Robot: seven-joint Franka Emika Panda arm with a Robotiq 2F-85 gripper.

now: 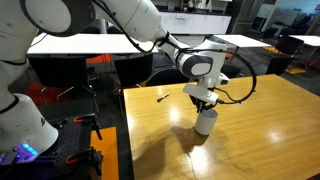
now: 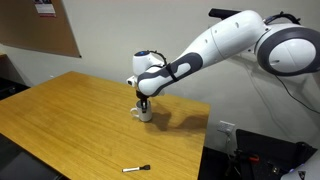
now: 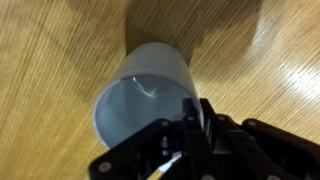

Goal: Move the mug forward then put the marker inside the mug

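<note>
Right now the mug [image 3: 140, 95] stands upright on the desk [image 1: 270, 130], my end effector [image 3: 192, 112] pinched onto its rim wall so I can slide it forward, while the marker [image 2: 135, 169] lies well apart, untouched.

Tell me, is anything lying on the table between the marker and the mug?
Nothing visible: only bare table separates the marker from the mug. The jaws, though, are closed on the mug's rim, partly over its opening.

Glossy wooden table [image 1: 270, 120], smooth mug [image 1: 205, 122]
</note>
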